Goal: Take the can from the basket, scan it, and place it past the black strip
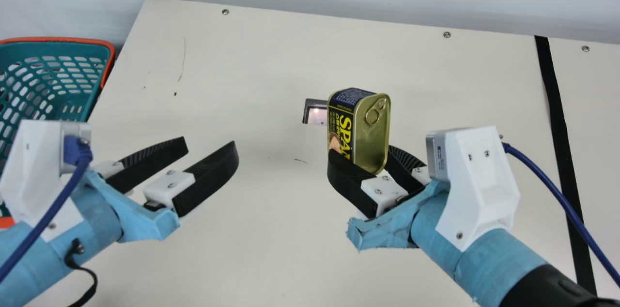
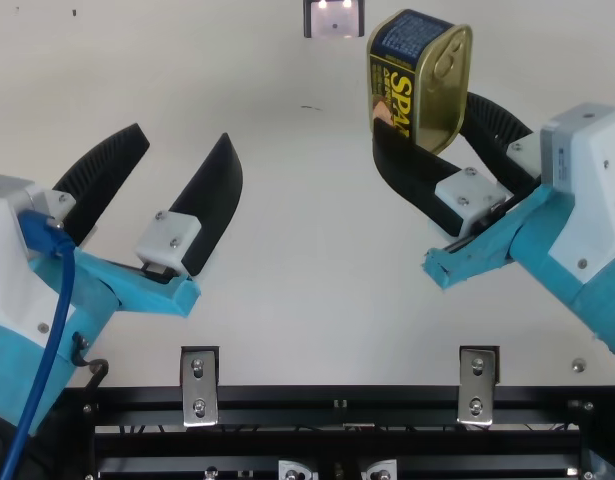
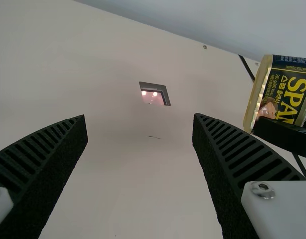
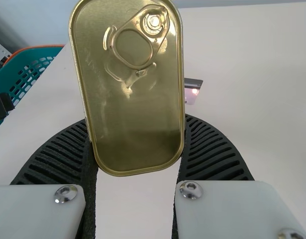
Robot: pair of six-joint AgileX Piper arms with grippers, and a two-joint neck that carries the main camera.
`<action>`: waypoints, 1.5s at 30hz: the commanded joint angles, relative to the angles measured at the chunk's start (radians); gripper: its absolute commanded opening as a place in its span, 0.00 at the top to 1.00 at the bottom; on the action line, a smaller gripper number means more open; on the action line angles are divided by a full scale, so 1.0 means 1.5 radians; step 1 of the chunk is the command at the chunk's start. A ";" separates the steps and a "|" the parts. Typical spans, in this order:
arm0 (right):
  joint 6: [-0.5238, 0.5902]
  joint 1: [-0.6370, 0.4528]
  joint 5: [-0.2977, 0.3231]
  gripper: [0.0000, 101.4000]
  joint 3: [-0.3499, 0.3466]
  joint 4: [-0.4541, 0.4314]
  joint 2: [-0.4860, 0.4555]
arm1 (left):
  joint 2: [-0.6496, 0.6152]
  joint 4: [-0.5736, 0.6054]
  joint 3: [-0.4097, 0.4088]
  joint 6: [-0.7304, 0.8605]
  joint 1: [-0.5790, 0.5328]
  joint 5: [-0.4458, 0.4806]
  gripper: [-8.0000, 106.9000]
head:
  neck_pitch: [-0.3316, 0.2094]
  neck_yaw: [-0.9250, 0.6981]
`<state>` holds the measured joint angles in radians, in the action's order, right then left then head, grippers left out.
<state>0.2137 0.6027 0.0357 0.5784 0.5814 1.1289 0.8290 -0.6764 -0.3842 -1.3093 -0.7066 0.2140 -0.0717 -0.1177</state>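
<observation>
while the right end effector [image 1: 363, 151] has the can [image 1: 373, 137] pinched between its fingers, near one end, the scan looks like the step in hand. can is by the scanner window [image 1: 317, 115], over its edge in the main view; can't tell if it has read. basket [image 1: 110, 55] is over at the left arm's side, black strip [image 1: 557, 113] over at the right's. left end effector [image 2: 183, 148] is wide, nothing in it, well apart from the can.

risks, my read:
- missed scan: pull-ring lid faces the right wrist camera, label is on a side wall. if the code is on a face turned away from the window, no read. probably needs a wrist roll.
- slip or pivot: much of the can sticks out past the fingertips, metal is smooth. a fast swing or a knock on the table [image 1: 271, 79] could twist it in the grip.
- short drop: right forearm and its cable [image 1: 557, 186] reach in across the strip, so the arm has to fold back a lot. stop early and the can lands on the strip or short of it.
- topple: let go high or tilted and it tips on its rounded edge. lower until it sits, then release.
</observation>
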 commanded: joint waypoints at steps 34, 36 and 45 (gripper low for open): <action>-0.162 -0.301 0.283 1.00 0.111 -0.360 -0.060 | 0.000 0.008 0.000 0.010 0.000 0.002 0.15 | 0.004 0.042; -0.176 -0.315 0.303 1.00 0.117 -0.385 -0.063 | 0.000 0.008 0.000 0.010 0.000 0.002 0.15 | 0.004 0.063; -0.193 -0.383 0.373 1.00 0.137 -0.453 -0.070 | 0.000 0.008 0.000 0.010 0.000 0.002 0.15 | -0.002 0.159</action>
<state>-0.0815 0.0459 0.5795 0.7824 -0.0909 1.0231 0.8290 -0.6649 -0.3842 -1.2950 -0.7066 0.2174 -0.0614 0.1075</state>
